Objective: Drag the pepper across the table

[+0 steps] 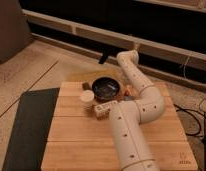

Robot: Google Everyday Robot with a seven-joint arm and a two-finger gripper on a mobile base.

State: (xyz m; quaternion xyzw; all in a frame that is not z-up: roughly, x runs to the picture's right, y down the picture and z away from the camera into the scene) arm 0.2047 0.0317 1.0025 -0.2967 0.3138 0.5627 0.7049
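Right of the dark bowl [105,88], on the plank table [71,145], an orange-red scrap, likely the pepper [126,89], peeks out against the white arm [141,92]. The gripper [129,97] sits there, mostly hidden; clenched or released, I cannot tell. A shallow hold could let the pepper slip mid-drag — or a careless sweep could knock the bowl or the white cup [87,98].

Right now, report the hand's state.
Hand: cannot be told; it is low beside the dark bowl on the table, mostly hidden behind the arm.
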